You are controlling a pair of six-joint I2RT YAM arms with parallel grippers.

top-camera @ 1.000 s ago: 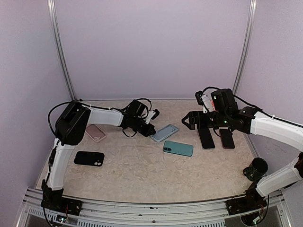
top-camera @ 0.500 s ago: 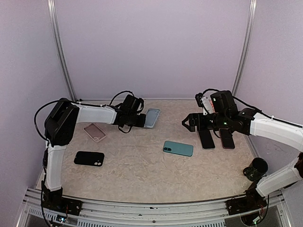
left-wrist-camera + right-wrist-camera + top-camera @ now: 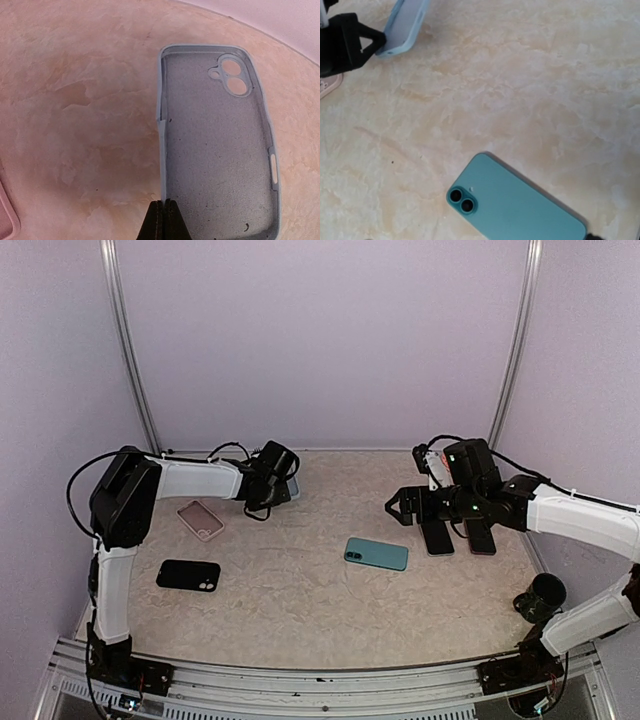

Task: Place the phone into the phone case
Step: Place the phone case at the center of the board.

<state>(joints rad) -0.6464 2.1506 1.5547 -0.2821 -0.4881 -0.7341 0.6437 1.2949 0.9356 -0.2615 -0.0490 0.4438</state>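
wrist cam: L end effector [image 3: 164, 211] pinching case [image 3: 220, 150] rim, mostly hidden overhead

Was a robotics lab cell, plain lilac walls [image 3: 320, 340], aluminium corner posts [image 3: 130, 345], marbled counter [image 3: 300, 600], metal mounting rail [image 3: 320, 680].

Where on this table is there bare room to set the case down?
Bare: the front middle of the table, between black phone and teal phone. Crowded: far right, two dark phones beside the right gripper.
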